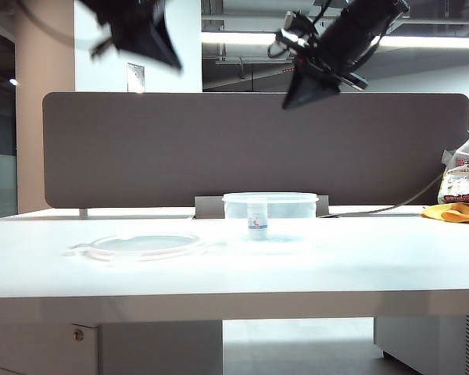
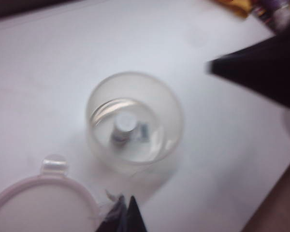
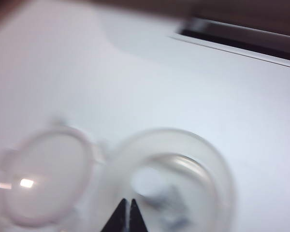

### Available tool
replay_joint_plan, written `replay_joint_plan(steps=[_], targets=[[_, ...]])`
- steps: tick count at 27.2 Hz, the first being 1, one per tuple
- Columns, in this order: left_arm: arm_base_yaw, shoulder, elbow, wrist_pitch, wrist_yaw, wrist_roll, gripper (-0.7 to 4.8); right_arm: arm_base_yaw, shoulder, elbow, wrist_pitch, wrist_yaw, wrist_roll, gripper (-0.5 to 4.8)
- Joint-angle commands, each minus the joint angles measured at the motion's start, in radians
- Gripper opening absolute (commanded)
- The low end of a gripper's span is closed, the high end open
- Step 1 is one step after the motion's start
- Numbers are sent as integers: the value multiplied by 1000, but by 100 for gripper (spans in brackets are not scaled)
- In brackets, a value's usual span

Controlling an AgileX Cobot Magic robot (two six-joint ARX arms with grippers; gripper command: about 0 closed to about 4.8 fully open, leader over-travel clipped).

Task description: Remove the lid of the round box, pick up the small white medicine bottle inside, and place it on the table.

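Above the desk hung left gripper and right gripper, jaws together, empty; the small white medicine bottle stood inside the round box, the lid lying nearer the left edge.

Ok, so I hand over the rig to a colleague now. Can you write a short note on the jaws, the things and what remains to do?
Left gripper: raised high above the table, jaws shut, empty.
Right gripper: also raised above the round box, jaws shut, empty.
Lid: off, lying flat on the table beside the box.
Small white medicine bottle: upright; both wrist views show it inside the open box.
Done: lid removed.
Left: lift the bottle out and set it on the table.
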Motion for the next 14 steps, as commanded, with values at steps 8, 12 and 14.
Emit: replay_joint_plan(steps=[8,12,14], targets=[[-202,-196,5,-200,-162,82,-6,48,74,5,-8,102,-25,208],[-266,-202,5,-267,-172,82,-6,64,126,6,-3,104,-25,209],[-285,-202,5,-295,-172,82,-5,66,150,7,-1,104,-19,212]])
